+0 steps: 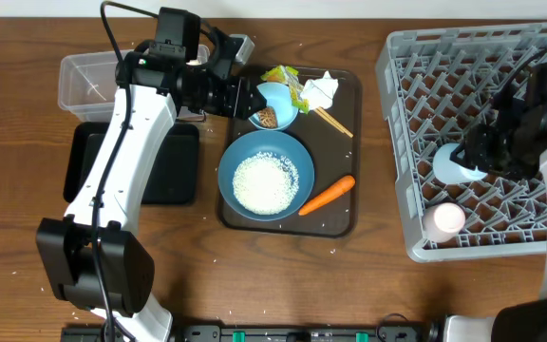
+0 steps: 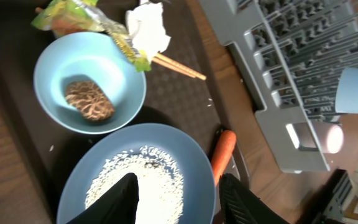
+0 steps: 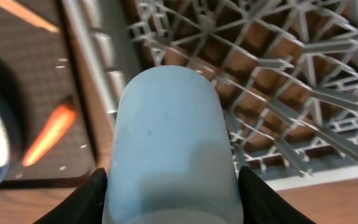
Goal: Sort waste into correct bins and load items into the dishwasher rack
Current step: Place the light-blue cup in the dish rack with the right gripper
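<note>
Light-blue cup [image 3: 166,124] is clenched in the right hand [image 3: 171,183], over the rack [image 3: 303,87] just inside its left wall, so I'd say we're mid-loading. Next up: ease it down between the pegs, then let go. The pink cup [image 1: 444,219] sits near, lower in the overhead frame, and there's plenty of free grid to the upper right. Left hand [image 2: 179,202] is released and empty, above the rice bowl [image 2: 197,168] on the tray [image 2: 179,93].

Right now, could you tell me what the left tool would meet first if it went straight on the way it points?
Probably the bare tray just past the large blue bowl, which the open left tool frames; depth is unclear.
</note>
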Available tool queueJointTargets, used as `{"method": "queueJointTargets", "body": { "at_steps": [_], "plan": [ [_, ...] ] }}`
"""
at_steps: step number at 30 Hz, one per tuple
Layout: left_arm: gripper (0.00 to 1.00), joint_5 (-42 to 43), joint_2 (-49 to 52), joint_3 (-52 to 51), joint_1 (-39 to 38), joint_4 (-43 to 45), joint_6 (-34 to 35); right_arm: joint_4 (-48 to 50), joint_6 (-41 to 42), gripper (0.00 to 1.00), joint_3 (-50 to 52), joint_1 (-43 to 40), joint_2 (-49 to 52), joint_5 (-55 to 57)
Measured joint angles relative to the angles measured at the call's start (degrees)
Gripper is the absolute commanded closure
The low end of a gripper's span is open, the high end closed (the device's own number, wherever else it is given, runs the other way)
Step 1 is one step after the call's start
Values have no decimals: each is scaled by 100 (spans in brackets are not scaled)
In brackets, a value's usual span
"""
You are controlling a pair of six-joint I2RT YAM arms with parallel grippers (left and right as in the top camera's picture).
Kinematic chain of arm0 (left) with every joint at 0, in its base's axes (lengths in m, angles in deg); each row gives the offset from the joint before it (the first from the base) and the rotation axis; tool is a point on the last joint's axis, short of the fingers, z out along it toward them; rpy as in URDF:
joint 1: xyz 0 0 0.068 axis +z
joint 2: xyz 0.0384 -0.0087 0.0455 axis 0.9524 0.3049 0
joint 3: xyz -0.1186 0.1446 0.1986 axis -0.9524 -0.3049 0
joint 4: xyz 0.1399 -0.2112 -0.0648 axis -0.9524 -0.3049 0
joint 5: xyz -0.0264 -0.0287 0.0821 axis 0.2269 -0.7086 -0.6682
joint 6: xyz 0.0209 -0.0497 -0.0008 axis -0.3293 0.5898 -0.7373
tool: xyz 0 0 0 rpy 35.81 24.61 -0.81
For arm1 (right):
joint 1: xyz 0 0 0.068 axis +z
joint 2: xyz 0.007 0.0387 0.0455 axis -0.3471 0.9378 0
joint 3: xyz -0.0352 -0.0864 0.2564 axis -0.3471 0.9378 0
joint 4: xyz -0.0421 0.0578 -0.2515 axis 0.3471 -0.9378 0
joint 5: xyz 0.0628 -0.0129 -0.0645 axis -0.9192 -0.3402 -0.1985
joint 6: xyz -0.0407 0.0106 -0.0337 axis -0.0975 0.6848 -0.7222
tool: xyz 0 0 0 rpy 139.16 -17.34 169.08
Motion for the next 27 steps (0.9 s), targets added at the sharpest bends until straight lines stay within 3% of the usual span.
{"method": "queueJointTargets", "body": {
  "at_steps": [7, 8, 11, 14, 19, 27],
  "plan": [
    [57, -129, 0, -76, 0, 0, 9, 101, 74, 70, 0, 190, 518, 378],
    [57, -146, 0, -85, 0, -2, 9, 153, 85, 65, 0, 229, 608, 411],
    [57, -173, 0, -87, 0, 2, 9, 184, 151, 34, -17, 407, 765, 581],
    [56, -173, 0, -87, 0, -4, 9, 350, 164, 21, -20, 557, 828, 577],
    [56, -173, 0, -87, 0, -13, 9, 289, 160, 19, -111, 680, 933, 466],
    [56, -175, 0, -87, 0, -39, 9, 223, 153, 21, -1123, 680, 935, 142]
  ]
}}
